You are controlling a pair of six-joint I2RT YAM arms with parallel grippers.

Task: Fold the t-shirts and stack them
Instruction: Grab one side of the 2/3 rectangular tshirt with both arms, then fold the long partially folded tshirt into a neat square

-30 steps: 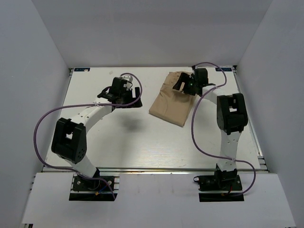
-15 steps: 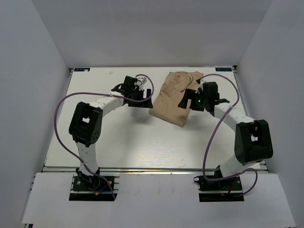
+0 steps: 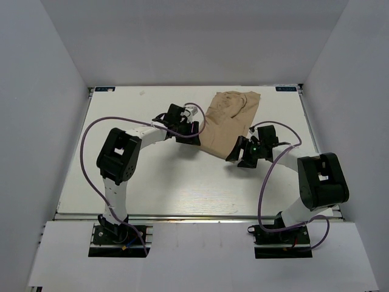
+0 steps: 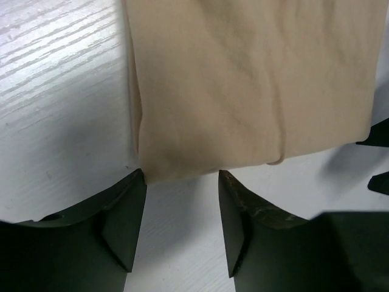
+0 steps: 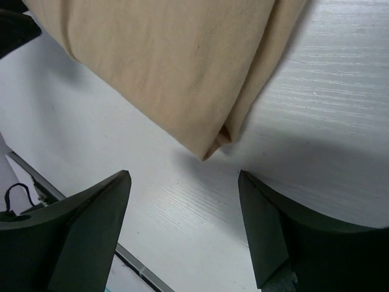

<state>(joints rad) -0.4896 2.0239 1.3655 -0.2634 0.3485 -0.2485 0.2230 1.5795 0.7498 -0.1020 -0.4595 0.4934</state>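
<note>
1 tan t-shirt (image 3: 225, 125); L gripper (image 4: 182, 182) + R gripper (image 5: 183, 179) both spread.

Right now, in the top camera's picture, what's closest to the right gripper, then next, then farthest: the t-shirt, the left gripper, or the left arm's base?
1. t-shirt: its near corner lies just in front of the right gripper.
2. left gripper: to the left, at the t-shirt's other near corner.
3. left arm's base: far off, at the table's near left edge.
</note>
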